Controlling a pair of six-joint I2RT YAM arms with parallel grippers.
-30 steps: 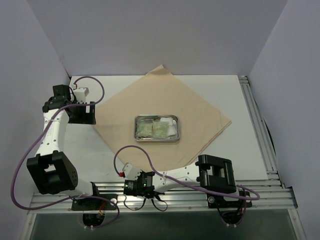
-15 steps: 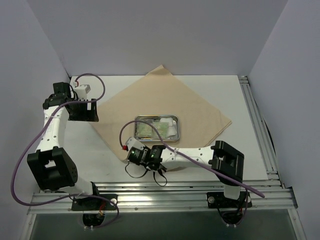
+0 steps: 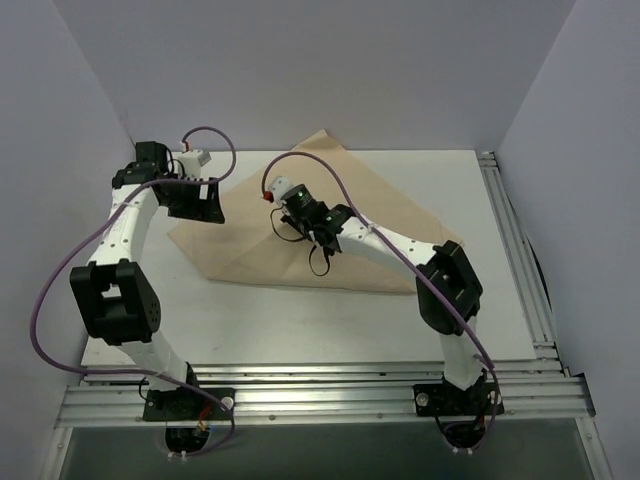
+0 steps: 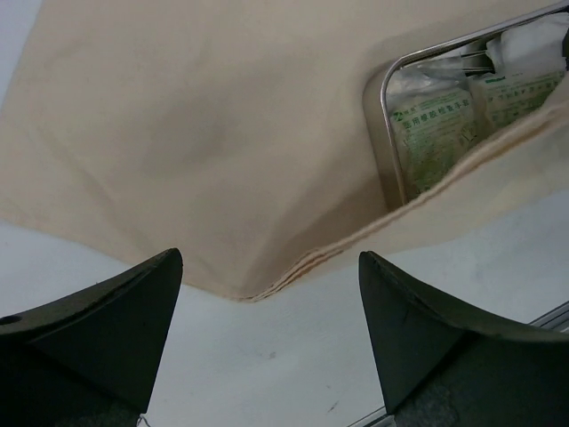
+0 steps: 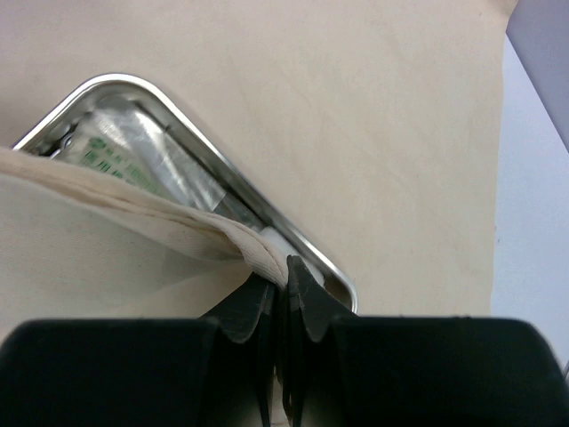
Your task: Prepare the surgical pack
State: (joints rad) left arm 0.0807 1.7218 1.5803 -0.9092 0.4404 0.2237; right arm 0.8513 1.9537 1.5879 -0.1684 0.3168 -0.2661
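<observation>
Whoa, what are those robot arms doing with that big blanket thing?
They are wrapping up a surgical pack. The right fingers are shut on a corner of the tan cloth, and that flap lies folded over part of the steel tray. Green packets sit inside the tray. The left fingers are open above the cloth's left side, holding nothing.
</observation>
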